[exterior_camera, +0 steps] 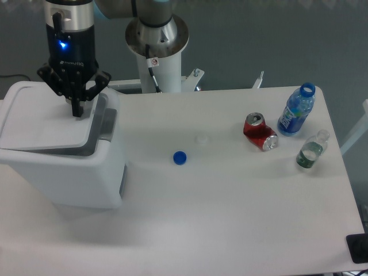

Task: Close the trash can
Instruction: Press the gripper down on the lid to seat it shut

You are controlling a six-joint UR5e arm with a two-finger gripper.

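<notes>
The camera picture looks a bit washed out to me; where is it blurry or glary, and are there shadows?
Fixed camera view: soft all over; the white trash can nearly blends into the white table; faint shadows lie beside the can and the blue cap; the gripper above the lid is dark and sharp enough, its jaws close together.

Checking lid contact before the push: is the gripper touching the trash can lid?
Cannot tell. In the camera view the gripper overlaps the lid of the trash can from above; neither contact nor gap shows plainly.
</notes>
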